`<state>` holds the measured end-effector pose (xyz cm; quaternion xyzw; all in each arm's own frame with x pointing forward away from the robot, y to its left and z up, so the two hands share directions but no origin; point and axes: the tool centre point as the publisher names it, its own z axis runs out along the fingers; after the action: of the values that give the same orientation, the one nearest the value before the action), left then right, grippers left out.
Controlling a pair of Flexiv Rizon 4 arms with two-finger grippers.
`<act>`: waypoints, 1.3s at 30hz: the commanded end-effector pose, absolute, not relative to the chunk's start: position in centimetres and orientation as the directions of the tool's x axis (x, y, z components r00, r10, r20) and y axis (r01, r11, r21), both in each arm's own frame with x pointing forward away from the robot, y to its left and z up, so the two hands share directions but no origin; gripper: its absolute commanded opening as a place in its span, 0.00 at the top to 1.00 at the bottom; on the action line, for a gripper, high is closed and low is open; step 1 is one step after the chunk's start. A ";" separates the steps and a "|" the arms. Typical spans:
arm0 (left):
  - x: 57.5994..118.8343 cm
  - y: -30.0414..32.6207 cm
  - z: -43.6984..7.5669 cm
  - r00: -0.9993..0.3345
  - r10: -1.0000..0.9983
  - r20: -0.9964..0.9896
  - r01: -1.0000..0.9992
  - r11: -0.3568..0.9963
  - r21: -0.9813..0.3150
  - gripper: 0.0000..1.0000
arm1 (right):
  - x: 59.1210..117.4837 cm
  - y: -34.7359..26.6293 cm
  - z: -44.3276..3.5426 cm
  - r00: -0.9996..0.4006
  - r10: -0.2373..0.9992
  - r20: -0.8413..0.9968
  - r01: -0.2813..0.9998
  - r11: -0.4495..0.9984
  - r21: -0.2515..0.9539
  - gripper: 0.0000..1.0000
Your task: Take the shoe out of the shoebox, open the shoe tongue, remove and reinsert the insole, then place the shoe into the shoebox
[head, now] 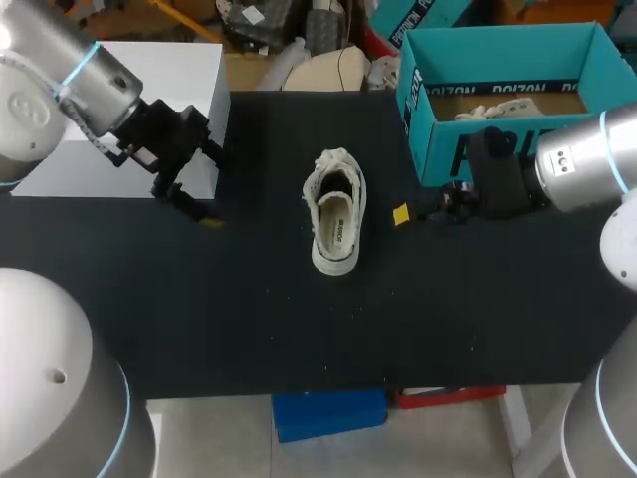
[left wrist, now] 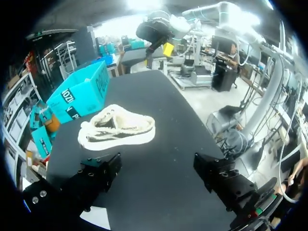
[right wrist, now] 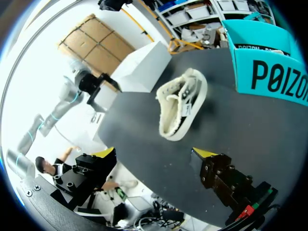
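The near part of the table (head: 249,329) is bare black cloth. The shoe (head: 336,224) is already out of the box. It is laid at the middle of the table, lengthwise from near to far, with its loose laces at the far end. A pale insole (head: 336,237) is seen through the opening. The shoe sits flat on its sole.

The left gripper (head: 204,189) is held well to the left of the shoe with its fingers apart and nothing between them, as is confirmed in its wrist view (left wrist: 156,168). The right gripper (head: 428,204) is held to the right of the shoe, just in front of the shoebox (head: 443,149). Its fingers are likewise spread and empty (right wrist: 155,154).

Several risks are judged from this. The shoe is light and unheld, so it is likely to be pushed or spun across the cloth if it is pressed from one side only. The soft laces may be caught instead of the tongue. If the insole is pinched too shallowly, it may be folded or dropped. The box's near wall may be knocked by the right arm when it is swung out, because it is so close. At the far left, the white box (head: 169,80) stands just behind the left gripper and may be struck if that arm is drawn back.
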<state>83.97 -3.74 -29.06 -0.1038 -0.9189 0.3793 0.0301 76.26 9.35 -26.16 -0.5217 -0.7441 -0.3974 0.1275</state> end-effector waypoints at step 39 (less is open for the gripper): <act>83.7 -2.9 -29.9 -0.993 -0.117 0.022 -0.089 0.608 -0.789 0.00 | 79.5 12.3 -25.5 -0.442 0.764 0.470 0.892 0.318 0.322 0.00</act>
<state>83.88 -2.91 -29.79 0.0568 -0.8965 0.4391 -0.0128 76.33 9.65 -26.34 -0.5102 -0.7621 -0.3807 0.1181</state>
